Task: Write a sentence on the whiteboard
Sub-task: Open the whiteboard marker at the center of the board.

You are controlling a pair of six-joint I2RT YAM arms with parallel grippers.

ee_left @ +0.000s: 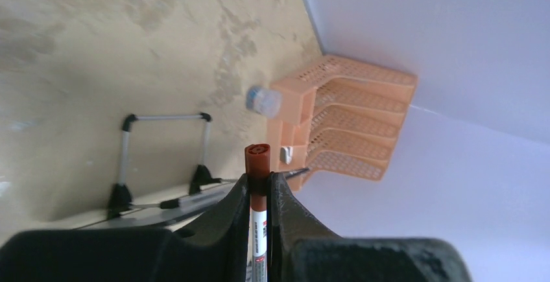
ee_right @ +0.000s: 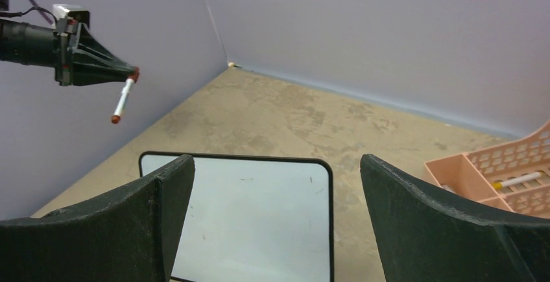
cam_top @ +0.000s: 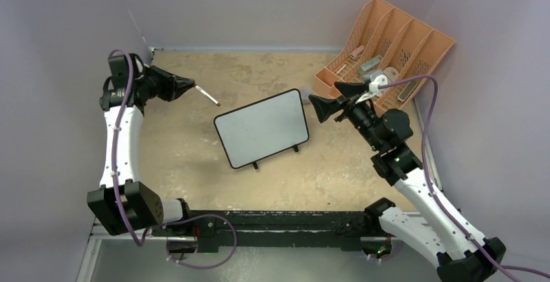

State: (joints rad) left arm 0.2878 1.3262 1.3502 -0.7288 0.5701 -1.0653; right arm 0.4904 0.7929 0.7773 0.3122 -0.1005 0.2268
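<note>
The whiteboard point(cam_top: 263, 128) is sitting near the middle of the table point(cam_top: 188, 159) on its two small black feet, with its long edge slanting up toward 2 o'clock in the top view. The left gripper point(cam_top: 192, 85) is hanging at about 10 o'clock from the board, clear of it, with its fingers pressed together on a marker point(cam_top: 207, 95). It is pinching the marker by one red end, while the other red end is pointing toward 4 o'clock at the board's near corner without touching it. The right gripper point(cam_top: 323, 93) is hovering just beside the board's edge at 2 o'clock with its fingers spread wide and nothing between them. A peach organizer point(cam_top: 389, 48) is standing in the far corner at 1 o'clock, holding a few small items.
</note>
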